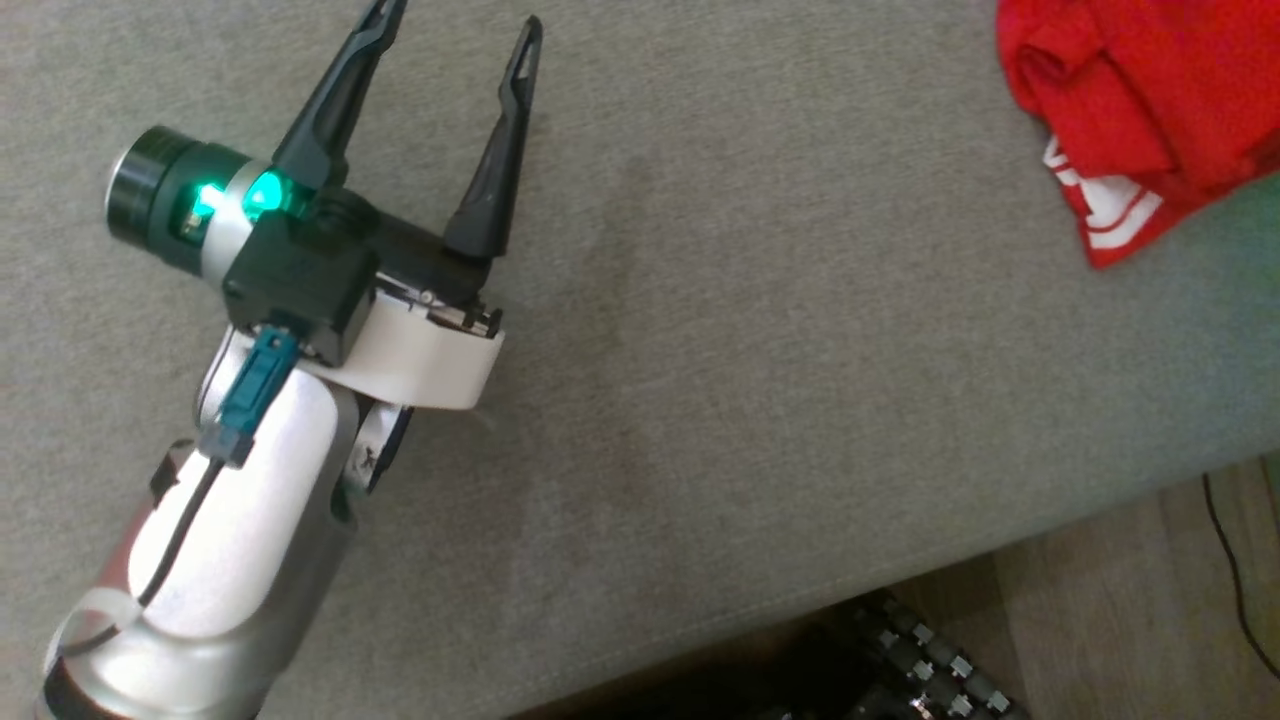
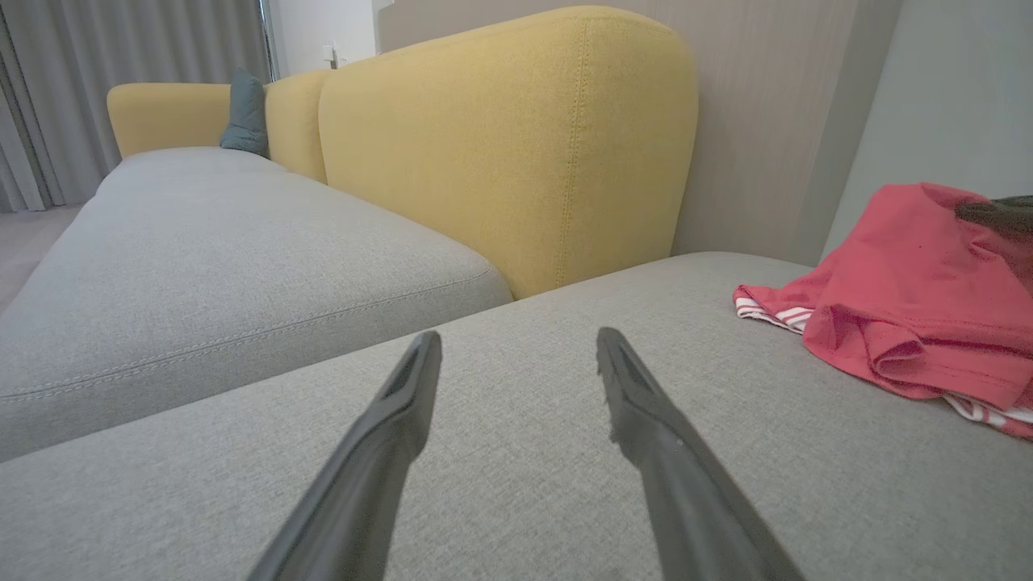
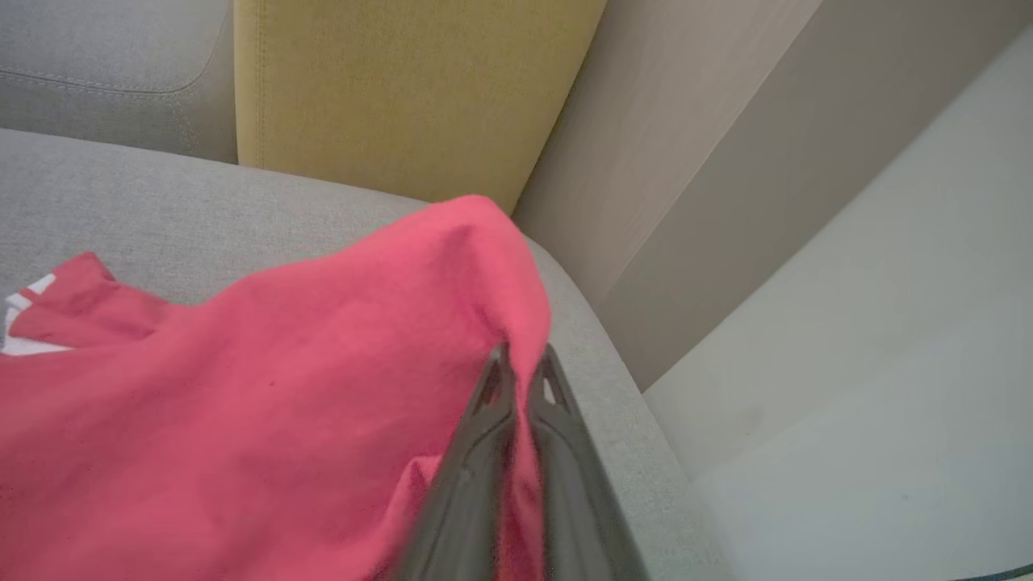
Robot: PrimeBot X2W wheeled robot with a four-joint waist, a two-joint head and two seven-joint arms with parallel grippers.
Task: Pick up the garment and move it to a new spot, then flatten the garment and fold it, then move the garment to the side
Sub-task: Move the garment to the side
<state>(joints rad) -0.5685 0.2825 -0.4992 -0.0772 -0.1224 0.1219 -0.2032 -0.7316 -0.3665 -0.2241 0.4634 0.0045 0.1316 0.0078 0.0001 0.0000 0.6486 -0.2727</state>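
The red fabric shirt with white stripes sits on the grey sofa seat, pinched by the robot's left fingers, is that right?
Not quite: the right fingers pinch the red fabric shirt, as the right wrist view shows. The left fingers stand open over bare grey sofa seat.

A grey sofa seat (image 2: 202, 242) stretches across the left wrist view, backed by a mustard-yellow backrest (image 2: 500, 145). A teal pillow (image 2: 246, 113) leans at upper left, near grey curtains (image 2: 121, 40). Beige wall panelling (image 2: 767, 121) rises at upper right. The head view's lower right shows pale wood floor (image 1: 1120, 600) and a black cable (image 1: 1225, 560).
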